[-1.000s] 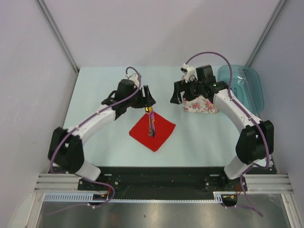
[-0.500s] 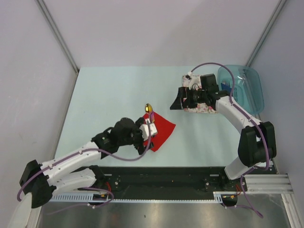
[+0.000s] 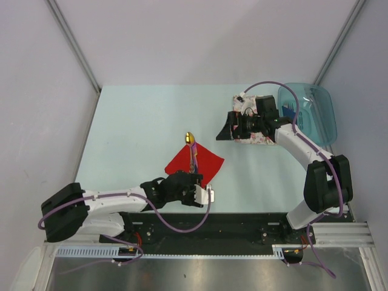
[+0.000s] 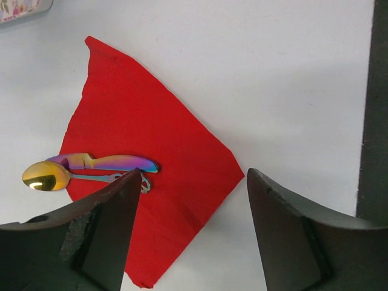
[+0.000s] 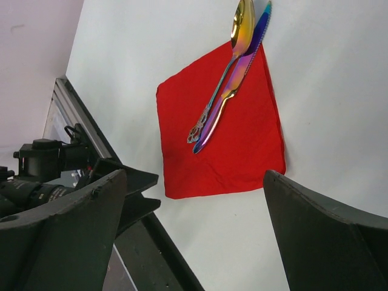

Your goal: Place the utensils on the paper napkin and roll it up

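Observation:
The red paper napkin [image 3: 195,163] lies flat as a diamond on the pale table. Two utensils lie side by side on it: a spoon with a gold head [image 3: 190,137] reaching past the far corner, and an iridescent knife [image 4: 103,162]. My left gripper [image 3: 197,193] hovers over the napkin's near corner, open, nothing between its fingers [image 4: 97,230]. In the right wrist view the napkin [image 5: 236,145], spoon [image 5: 242,24] and knife [image 5: 245,63] lie ahead. My right gripper [image 3: 225,130] is open and empty, well to the right of the napkin.
A stack of white floral napkins [image 3: 254,136] sits under the right arm. A clear blue bin [image 3: 310,112] stands at the far right. The black rail [image 4: 379,109] marks the table's near edge beside the left gripper.
My left arm has pulled back from the spoon end at the napkin's far corner to its near corner, leaving the utensils lying on the napkin. The right gripper shifted slightly toward the table's near edge, then stayed.

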Action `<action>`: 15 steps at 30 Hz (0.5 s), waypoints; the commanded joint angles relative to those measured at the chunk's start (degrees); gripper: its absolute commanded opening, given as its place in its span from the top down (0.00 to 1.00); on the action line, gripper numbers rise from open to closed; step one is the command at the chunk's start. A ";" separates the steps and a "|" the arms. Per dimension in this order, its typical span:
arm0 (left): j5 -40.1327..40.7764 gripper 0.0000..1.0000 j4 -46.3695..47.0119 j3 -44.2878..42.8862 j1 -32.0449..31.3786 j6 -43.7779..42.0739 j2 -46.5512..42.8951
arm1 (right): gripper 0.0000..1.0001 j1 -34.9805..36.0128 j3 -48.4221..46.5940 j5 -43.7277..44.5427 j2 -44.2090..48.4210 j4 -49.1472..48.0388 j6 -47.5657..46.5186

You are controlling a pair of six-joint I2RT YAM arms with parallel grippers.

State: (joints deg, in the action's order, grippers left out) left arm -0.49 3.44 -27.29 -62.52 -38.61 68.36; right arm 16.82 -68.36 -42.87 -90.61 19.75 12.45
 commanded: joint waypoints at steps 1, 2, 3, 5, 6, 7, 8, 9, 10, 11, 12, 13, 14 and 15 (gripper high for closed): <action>2.34 0.26 7.10 1.01 -0.93 -4.10 3.18 | 0.00 0.32 -0.55 -1.07 0.26 -1.73 0.30; 2.34 0.27 7.45 1.18 -1.02 -4.19 3.53 | 0.00 0.32 -0.55 -1.16 0.08 -1.64 0.12; 1.99 0.27 7.46 1.45 -1.20 -4.37 3.80 | 0.00 0.32 -0.72 -1.16 -0.01 -1.64 0.21; 0.93 0.29 7.46 1.80 -1.37 -4.63 4.06 | 0.00 0.23 -0.90 -1.16 -0.09 -1.29 0.12; 0.93 0.30 7.28 1.97 -1.90 -5.33 4.06 | 0.00 0.14 -0.90 -1.16 -0.18 -1.29 0.21; 0.93 0.31 7.11 2.15 -2.08 -5.51 4.06 | 0.00 0.23 -0.99 -1.25 -0.27 -1.20 0.12; 0.93 0.32 6.41 2.15 -2.34 -5.77 3.98 | 0.00 0.14 -0.99 -1.25 -0.44 -1.29 0.21; -0.72 0.33 5.97 1.89 -2.25 -6.12 3.98 | 0.00 0.06 -0.99 -1.25 -0.53 -1.29 0.30; -1.00 0.35 5.44 1.71 -2.25 -6.13 4.15 | 0.00 0.06 -1.16 -1.25 -0.62 -1.29 0.30; -0.83 0.35 5.00 1.54 -2.25 -6.21 4.59 | 0.00 0.06 -1.16 -1.25 -0.71 -1.29 0.30; -0.83 0.35 4.56 1.19 -2.25 -6.39 4.94 | 0.00 0.06 -1.25 -1.34 -0.88 -1.29 0.30; -0.91 0.36 4.12 1.01 -2.25 -6.74 5.47 | 0.00 0.06 -1.25 -1.34 -0.89 -1.20 0.30; -0.39 0.35 3.51 0.84 -2.25 -7.00 6.08 | 0.00 0.06 -1.34 -1.34 -0.97 -1.20 0.30; 0.05 0.34 3.15 0.40 -2.34 -7.27 7.39 | 0.00 -0.12 -1.43 -1.16 -1.06 -1.12 0.21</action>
State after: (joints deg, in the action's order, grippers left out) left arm -0.01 7.97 -25.50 -64.38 -43.62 73.19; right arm 16.82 -68.36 -43.13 -91.35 19.77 12.45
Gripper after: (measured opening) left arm 0.648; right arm 0.995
